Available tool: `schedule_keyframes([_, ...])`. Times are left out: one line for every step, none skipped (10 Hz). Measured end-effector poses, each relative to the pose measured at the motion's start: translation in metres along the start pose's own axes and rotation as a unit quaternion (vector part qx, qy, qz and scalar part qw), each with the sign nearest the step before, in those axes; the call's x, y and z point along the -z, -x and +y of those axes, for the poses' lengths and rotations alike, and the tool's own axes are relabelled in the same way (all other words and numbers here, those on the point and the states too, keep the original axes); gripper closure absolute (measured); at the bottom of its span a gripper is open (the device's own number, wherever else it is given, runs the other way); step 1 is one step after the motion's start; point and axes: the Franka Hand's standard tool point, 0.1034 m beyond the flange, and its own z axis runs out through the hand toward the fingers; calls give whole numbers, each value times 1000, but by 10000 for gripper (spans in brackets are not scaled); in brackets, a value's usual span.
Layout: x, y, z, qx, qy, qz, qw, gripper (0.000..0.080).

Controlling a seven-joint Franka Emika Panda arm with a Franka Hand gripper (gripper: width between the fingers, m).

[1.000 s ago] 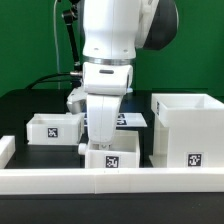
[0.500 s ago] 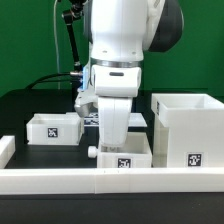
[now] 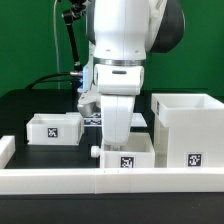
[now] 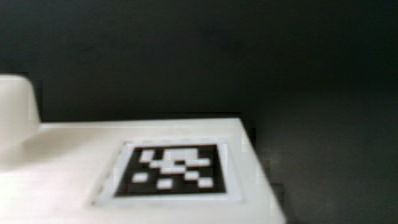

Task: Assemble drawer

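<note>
A small white drawer box (image 3: 128, 158) with a marker tag and a knob (image 3: 95, 151) sits on the black table just behind the front rail. My gripper (image 3: 118, 136) reaches down into it from above, and its fingertips are hidden by the box wall and the arm. The box has travelled with the gripper, so it appears shut on the box. The wrist view shows the box's white face (image 4: 71, 150) and its tag (image 4: 175, 170) very close and blurred, with no fingers in view. The big white drawer cabinet (image 3: 188, 135) stands open-topped at the exterior view's right.
A second small drawer box (image 3: 55, 128) sits at the exterior view's left. A white rail (image 3: 60, 182) runs along the front. The marker board (image 3: 143, 120) lies behind the arm. A rounded white part (image 4: 15, 110) shows at the wrist view's edge.
The arm and the small drawer box under it moved toward the exterior view's right, closer to the cabinet. Most of that happened in the first half second; since then there is little motion.
</note>
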Motion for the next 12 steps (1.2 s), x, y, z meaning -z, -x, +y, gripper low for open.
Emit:
schedule_keyframes([0,-2,0,-1,0,0,1000,757])
schedule_keyframes([0,-4,0,0,-1,1,1000,757])
schedule_keyframes([0,-6,1,2,-2,2,1000,757])
schedule_keyframes([-1,-9,2,7,-2,2,1000,757])
schedule_keyframes([-1,-13,2,7,-2,1,1000,757])
schedule_keyframes([-1,-11,1,6,-2,1,1000,757])
schedule_keyframes([-2,-11,2,4,7,2,1000,757])
schedule_keyframes([-3,-10,1,7,5,2,1000,757])
schedule_keyframes([-4,-11,0,19,4,-1,1000,757])
schedule_keyframes([-4,-12,0,26,5,-3,1000,757])
schedule_keyframes([-4,-12,0,32,5,-5,999,757])
schedule_keyframes([-4,-12,0,39,5,-8,999,757])
